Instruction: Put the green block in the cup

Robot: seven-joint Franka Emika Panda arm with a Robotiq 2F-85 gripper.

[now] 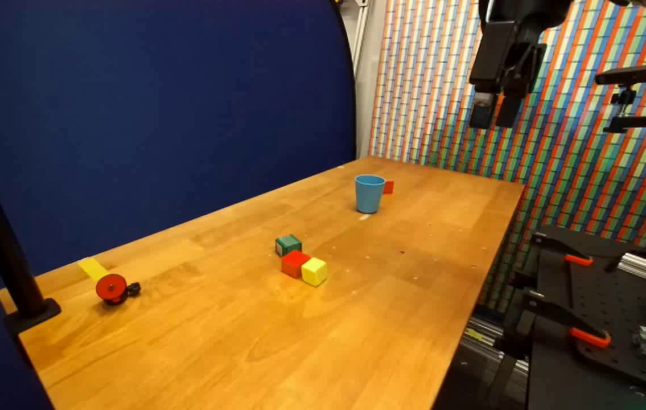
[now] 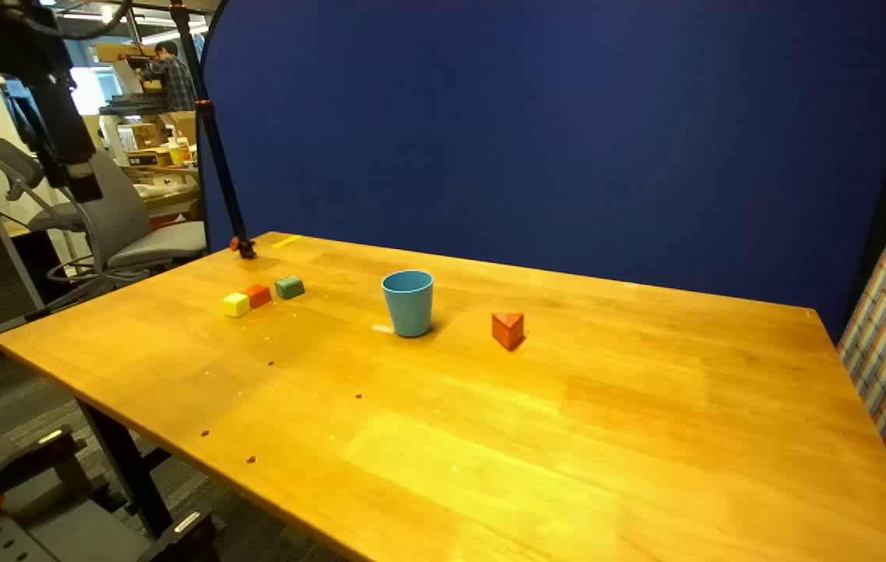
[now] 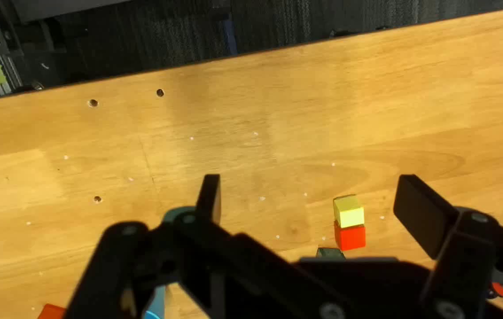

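I have the gripper (image 3: 311, 195) at wide spread: in the wrist view its two fingers (image 3: 422, 217) stand well apart, with bare wood and a yellow cube (image 3: 349, 212) showing through the gap. Both exterior views place it high above the level of the table (image 2: 606, 437), in free air, apart from every object.

Below the fingers, the yellow cube sits against a red cube (image 3: 350, 238); in the wrist view I read both between the fingers, closer to the finger at picture right.

The green block (image 1: 288, 245) is dark and box-shaped, with a paler patch on one side face in an exterior view. Location: on the table, below the fingertips and well apart from them, just beside the red cube. In the wrist view I get only a small part of it, between the fingers; the gripper body covers the remainder.

The cup (image 2: 409, 306) is light blue, upright, tapering toward its base. Location: on the table, below the gripper and outside the finger span; in the wrist view part of it shows past the finger at picture left. The green block lies outside the cup, well apart from it.

Beyond the cup, on that same side of the gripper, stands a red triangular block (image 2: 507, 331). Farther off I register a black pole (image 1: 1, 239) and a blue backdrop (image 1: 157, 114).
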